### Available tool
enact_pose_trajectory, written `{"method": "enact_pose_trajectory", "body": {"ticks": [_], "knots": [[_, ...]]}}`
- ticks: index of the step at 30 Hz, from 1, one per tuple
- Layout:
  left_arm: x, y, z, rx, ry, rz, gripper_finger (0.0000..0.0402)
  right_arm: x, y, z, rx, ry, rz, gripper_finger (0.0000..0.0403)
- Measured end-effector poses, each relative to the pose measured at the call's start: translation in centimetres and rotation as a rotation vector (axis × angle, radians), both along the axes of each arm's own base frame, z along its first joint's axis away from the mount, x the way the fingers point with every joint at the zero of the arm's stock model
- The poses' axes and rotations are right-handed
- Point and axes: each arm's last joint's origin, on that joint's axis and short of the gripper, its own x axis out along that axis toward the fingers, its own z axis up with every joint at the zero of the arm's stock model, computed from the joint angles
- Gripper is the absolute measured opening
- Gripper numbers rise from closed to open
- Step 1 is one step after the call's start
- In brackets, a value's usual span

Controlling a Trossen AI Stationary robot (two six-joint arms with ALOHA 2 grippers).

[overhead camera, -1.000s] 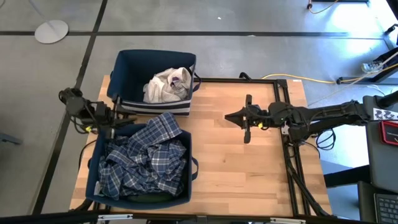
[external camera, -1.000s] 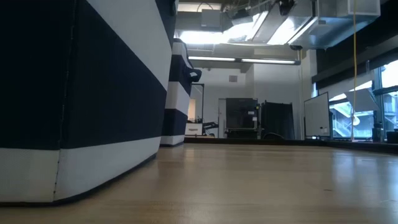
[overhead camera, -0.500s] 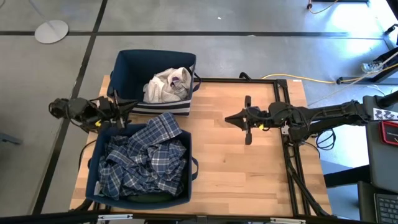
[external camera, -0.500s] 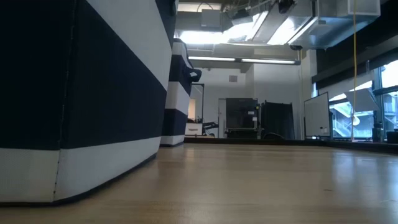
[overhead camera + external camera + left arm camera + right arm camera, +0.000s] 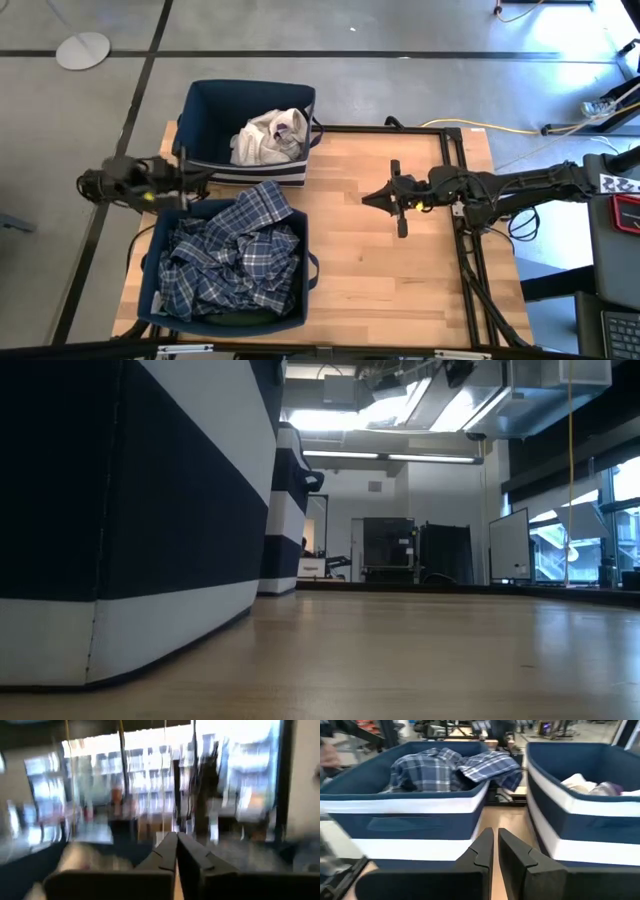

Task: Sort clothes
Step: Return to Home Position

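Light wooden table carries two navy bins, touching. The far bin holds one cream garment and one small grey-purple sock. The near bin is heaped with a blue plaid shirt. Two arms hover. The left gripper is by the bins' left corners and the right gripper is over bare wood; both have fingers pressed together, empty.

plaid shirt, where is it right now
High view: the plaid shirt fills the near bin on the table's left side, one edge spilling over the rim toward the far bin with the white clothes.
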Motion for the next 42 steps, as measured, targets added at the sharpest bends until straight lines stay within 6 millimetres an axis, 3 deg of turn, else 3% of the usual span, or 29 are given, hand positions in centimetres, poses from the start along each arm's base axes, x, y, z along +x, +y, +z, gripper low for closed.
{"method": "enact_pose_trajectory", "body": {"ticks": [7,11,15,30,34,42], "knots": [[3.1,-0.5,-4.1,-0.011,0.078,0.126,0.0001,0.2,0.1,-1.2,0.023,-0.07,0.013,0.0028],[3.6,-1.0,-4.9,0.038,0.02,-0.023,0.0001,0.1,0.0,-2.6,0.025,-0.06,0.013,0.0028],[3.7,-1.2,-5.6,0.045,0.045,-0.098,0.0001,0.0,0.0,-4.0,0.049,-0.062,0.01,0.0028],[3.8,-1.2,-6.0,-0.033,0.063,-0.081,0.0003,-0.9,-0.2,-8.0,0.069,-0.104,-0.028,0.0028],[3.8,-1.1,-5.9,-0.036,0.053,-0.052,0.0003,-1.8,-0.2,-9.8,0.086,-0.136,0.008,0.0028],[3.8,-1.1,-5.9,0.008,0.055,-0.035,0.0003,-6.1,-0.8,-12.0,0.145,-0.224,-0.063,0.0028]]}}
